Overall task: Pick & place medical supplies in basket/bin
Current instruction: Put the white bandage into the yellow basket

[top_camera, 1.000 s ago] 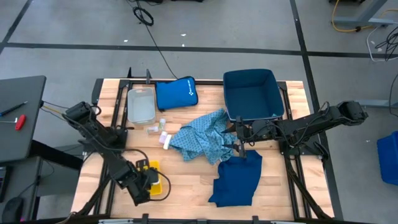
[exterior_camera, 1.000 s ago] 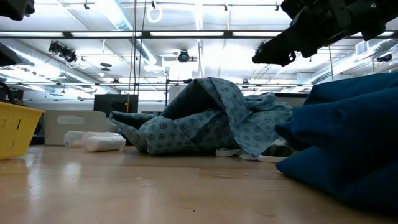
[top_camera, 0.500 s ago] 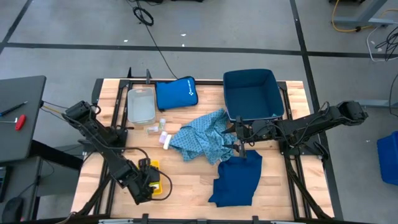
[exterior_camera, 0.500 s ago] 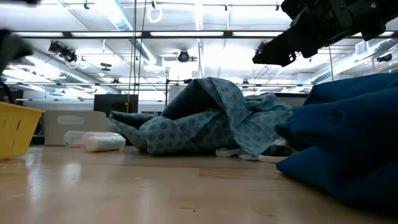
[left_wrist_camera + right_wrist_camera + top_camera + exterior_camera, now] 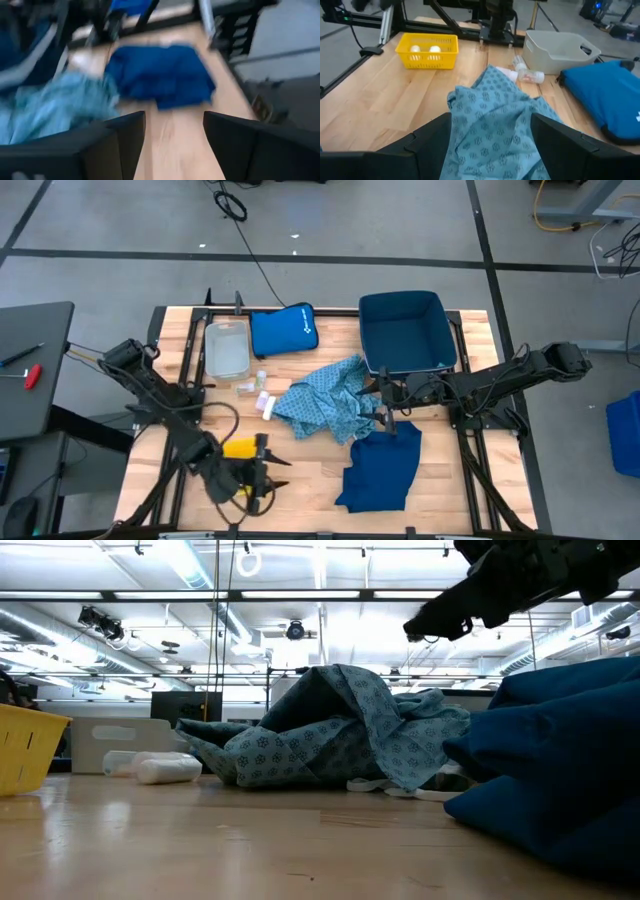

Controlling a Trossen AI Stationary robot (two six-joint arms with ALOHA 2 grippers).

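Garments spread mid-bench, both grippers empty
Navy garment (image 5: 381, 472) lies lengthwise toward the bench's front edge; left gripper (image 5: 266, 472) and right gripper (image 5: 380, 402) both gape, touching nothing

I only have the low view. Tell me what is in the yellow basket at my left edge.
Observer: The right wrist view shows two white rolls lying in the yellow basket.
Operator: Now give me the left tool's place.
Observer: In the high view the left tool is over the table's front part, close by that basket, fingers open.
Operator: Report the right tool.
Observer: The right tool is open above the light-blue garment, at its edge toward the navy garment.
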